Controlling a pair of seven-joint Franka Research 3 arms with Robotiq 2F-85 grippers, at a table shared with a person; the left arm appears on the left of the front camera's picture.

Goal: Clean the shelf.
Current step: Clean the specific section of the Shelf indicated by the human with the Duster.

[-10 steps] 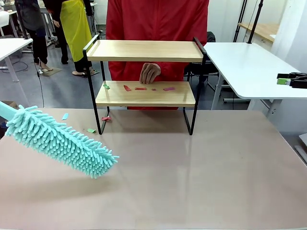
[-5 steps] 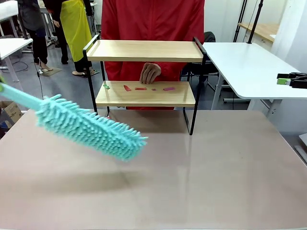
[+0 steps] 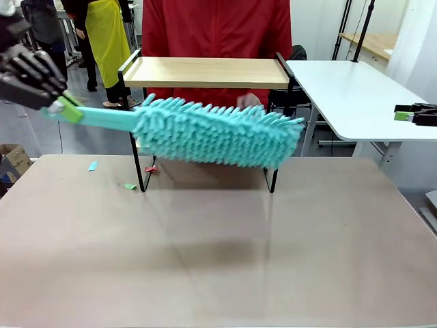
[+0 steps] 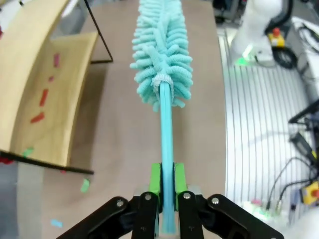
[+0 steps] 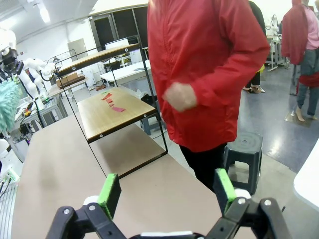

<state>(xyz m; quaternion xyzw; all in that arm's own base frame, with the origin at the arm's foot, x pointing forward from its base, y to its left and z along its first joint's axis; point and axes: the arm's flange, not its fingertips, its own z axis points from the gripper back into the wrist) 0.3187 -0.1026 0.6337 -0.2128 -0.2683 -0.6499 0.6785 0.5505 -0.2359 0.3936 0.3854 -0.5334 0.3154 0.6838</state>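
The duster [image 3: 218,133] has swung up from low over the counter [image 3: 287,260] and now lies level across the front of the shelf [image 3: 205,72], still short of its lower board. The left jaws sit out to the shelf's left, near top-board height, clamped tight on the duster's handle. The right jaws gape wide with nothing between them, well off to the shelf's right. From the front, the fluffy head covers the lower board. Red scraps [image 4: 44,97] show there from the left wrist. The person's hand [image 5: 180,95] behind the shelf is half hidden, possibly a loose fist.
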